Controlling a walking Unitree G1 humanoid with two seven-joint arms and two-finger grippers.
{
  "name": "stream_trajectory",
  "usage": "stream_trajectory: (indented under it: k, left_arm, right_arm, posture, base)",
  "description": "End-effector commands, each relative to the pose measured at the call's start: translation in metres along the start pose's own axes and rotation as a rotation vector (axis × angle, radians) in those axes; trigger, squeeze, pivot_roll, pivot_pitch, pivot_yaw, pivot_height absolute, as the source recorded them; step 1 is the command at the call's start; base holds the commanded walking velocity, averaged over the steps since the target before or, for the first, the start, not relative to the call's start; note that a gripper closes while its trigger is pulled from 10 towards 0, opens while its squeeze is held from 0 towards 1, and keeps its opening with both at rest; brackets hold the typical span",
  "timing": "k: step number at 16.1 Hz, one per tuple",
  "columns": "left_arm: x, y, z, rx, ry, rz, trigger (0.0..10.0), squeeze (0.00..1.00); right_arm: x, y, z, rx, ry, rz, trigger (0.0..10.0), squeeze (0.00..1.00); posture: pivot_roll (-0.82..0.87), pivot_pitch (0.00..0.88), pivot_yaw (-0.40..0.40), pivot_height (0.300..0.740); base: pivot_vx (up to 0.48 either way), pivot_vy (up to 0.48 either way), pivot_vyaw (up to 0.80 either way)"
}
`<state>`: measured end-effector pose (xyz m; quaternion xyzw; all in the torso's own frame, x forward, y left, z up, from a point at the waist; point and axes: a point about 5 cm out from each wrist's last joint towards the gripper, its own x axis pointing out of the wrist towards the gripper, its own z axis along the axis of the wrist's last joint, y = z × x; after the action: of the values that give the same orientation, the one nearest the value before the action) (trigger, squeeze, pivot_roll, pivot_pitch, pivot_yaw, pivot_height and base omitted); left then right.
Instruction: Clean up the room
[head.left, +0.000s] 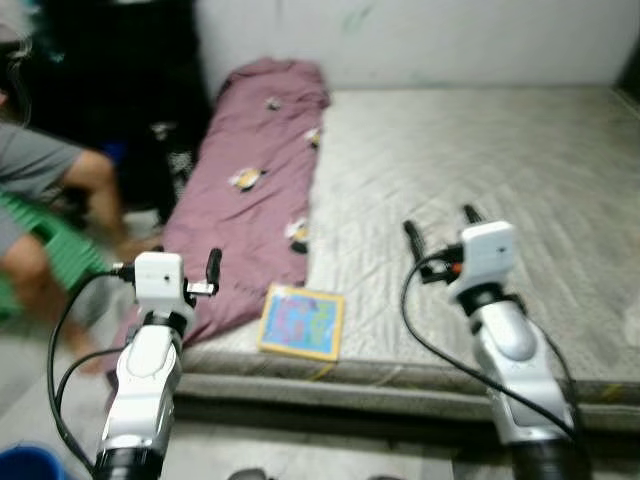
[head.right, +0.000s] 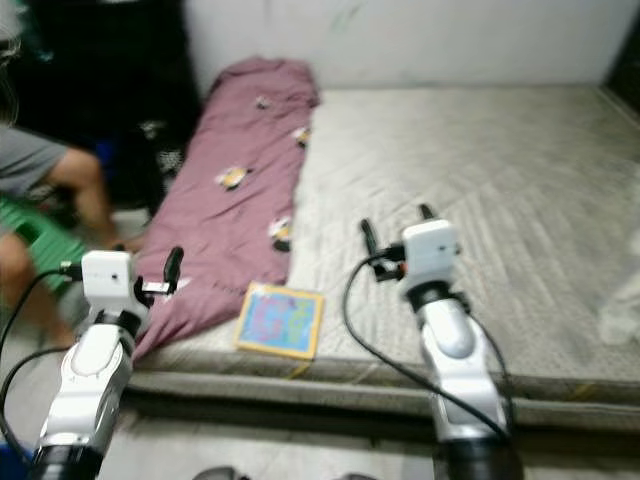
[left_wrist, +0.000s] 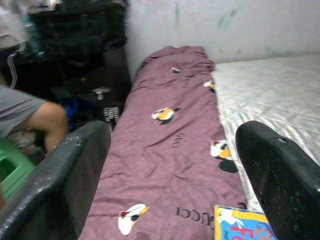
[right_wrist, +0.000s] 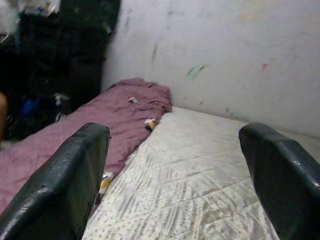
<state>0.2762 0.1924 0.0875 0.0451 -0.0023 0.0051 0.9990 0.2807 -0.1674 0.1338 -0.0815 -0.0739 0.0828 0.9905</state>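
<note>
A mauve blanket (head.left: 255, 180) with small cartoon prints lies crumpled along the left side of a bare grey mattress (head.left: 480, 170). A colourful children's book (head.left: 302, 321) rests flat at the mattress's front edge, just beside the blanket's lower end. My left gripper (head.left: 165, 266) is held up in front of the blanket's near corner, open and empty; in the left wrist view the blanket (left_wrist: 170, 125) and a corner of the book (left_wrist: 240, 225) show between its fingers. My right gripper (head.left: 440, 225) hovers over the middle of the mattress, open with nothing in it.
A person (head.left: 50, 190) in grey shorts sits at the left on a green stool (head.left: 55, 245), knees near the blanket. Dark furniture and bags (head.left: 110, 70) fill the back left corner. A blue bucket (head.left: 30, 465) stands on the floor at lower left. A white wall (head.left: 420, 40) backs the mattress.
</note>
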Motion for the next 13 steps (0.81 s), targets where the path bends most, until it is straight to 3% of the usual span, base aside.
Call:
stream_trajectory:
  k: [1, 3, 13]
  left_arm:
    - [-0.0006, 0.0065, -0.0015, 0.015, 0.009, 0.01, 10.0, 0.0]
    - [-0.0002, 0.0056, -0.002, 0.007, 0.01, -0.008, 10.0, 0.0]
    - [-0.0006, 0.0027, -0.0014, 0.013, 0.005, -0.026, 10.0, 0.0]
  right_arm:
    - [0.0047, 0.008, 0.0057, 0.011, -0.03, 0.022, 10.0, 0.0]
    - [0.0046, 0.0078, 0.0051, 0.016, -0.028, 0.018, 10.0, 0.0]
    - [0.0049, 0.0044, 0.0038, 0.034, -0.019, -0.017, 10.0, 0.0]
  posture:
    - [-0.08, 0.0, 0.03, 0.74]
    - [-0.08, 0.0, 0.028, 0.74]
    - [-0.09, 0.0, 0.031, 0.74]
  base:
    - [0.0, 0.0, 0.8]
    - [0.0, 0.0, 0.49]
    - [0.0, 0.0, 0.0]
